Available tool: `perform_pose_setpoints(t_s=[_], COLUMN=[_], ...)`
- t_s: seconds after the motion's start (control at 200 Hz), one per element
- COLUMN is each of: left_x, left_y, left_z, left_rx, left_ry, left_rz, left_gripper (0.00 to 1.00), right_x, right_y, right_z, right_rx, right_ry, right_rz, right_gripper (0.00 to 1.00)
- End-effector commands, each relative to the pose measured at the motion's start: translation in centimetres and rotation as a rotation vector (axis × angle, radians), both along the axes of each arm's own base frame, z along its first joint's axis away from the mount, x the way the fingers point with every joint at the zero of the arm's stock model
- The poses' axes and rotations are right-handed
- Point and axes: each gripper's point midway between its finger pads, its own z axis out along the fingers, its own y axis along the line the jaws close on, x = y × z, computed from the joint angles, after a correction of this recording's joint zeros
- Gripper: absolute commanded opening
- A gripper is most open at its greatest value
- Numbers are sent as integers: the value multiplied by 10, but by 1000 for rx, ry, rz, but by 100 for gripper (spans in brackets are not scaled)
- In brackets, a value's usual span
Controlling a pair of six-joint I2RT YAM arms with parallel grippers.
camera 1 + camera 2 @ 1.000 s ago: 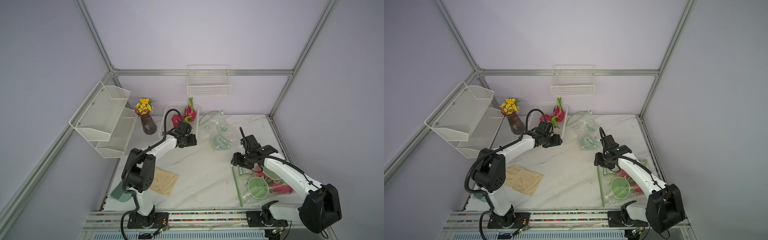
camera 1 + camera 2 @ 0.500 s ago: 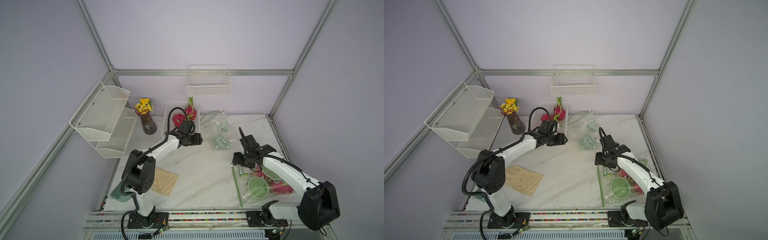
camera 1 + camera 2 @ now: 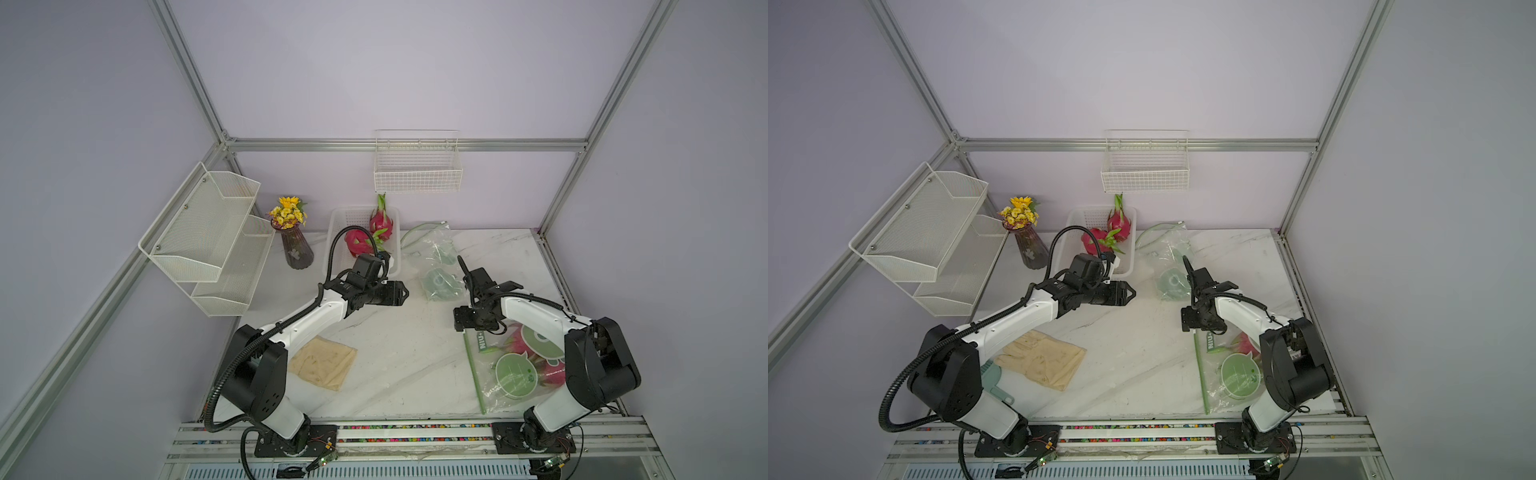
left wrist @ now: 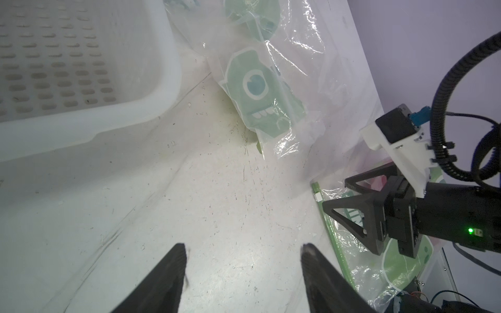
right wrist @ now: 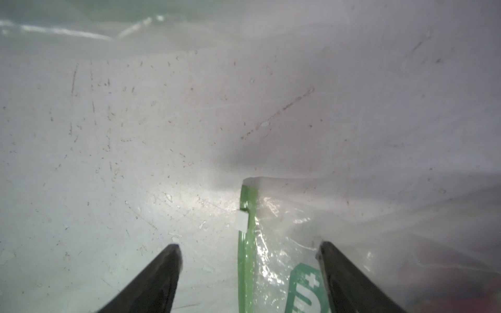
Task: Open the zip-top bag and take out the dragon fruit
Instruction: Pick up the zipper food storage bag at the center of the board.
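The zip-top bag (image 3: 515, 374) is clear, with green strip and prints. In the white basket (image 3: 341, 224), dragon fruit (image 3: 357, 243) are magenta.

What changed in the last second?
Left tool swung off the white basket toward the table's middle, open and empty. Right tool came lower and opened wider; it stands open astride the green zip strip of the full zip-top bag, gripping nothing. Same as before: two dragon fruit in the basket, the empty bag beside it, and fruit still inside the full bag.
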Motion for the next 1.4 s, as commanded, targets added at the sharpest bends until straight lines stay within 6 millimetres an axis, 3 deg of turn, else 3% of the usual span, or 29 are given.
perform_pose_setpoints(t_s=[0.0, 0.325, 0.6, 0.94, 1.005, 1.08, 1.145, 1.285, 1.395], left_x=[6, 4, 4, 3, 3, 3, 3, 6, 8], left_y=[-2, 7, 14, 14, 14, 13, 14, 16, 15], left_z=[26, 25, 26, 33, 32, 30, 27, 23, 19], left_rx=[-36, -24, -31, -50, -53, -54, -51, -50, -56], left_ry=[-93, -95, -97, -109, -111, -105, -101, -99, -91], left_rz=[-17, 3, 19, 19, 19, 16, 18, 26, 25], left_gripper=[69, 69, 69, 69, 69, 69, 69, 69, 69], right_x=[9, -1, -12, -20, -20, -21, -25, -42, -61], right_y=[7, 7, -1, -3, -1, -4, -6, -7, -9], right_z=[-3, -33, -47, -57, -52, -40, -23, 14, 21], right_rx=[-45, -146, -165, -152, -141, -154, -184, -198, -209], right_ry=[-26, 36, 54, 67, 69, 68, 57, 26, 32], right_rz=[43, -18, -48, -65, -84, -86, -88, -108, -130], right_gripper=[84, 75, 50, 36, 44, 63, 70, 74, 74])
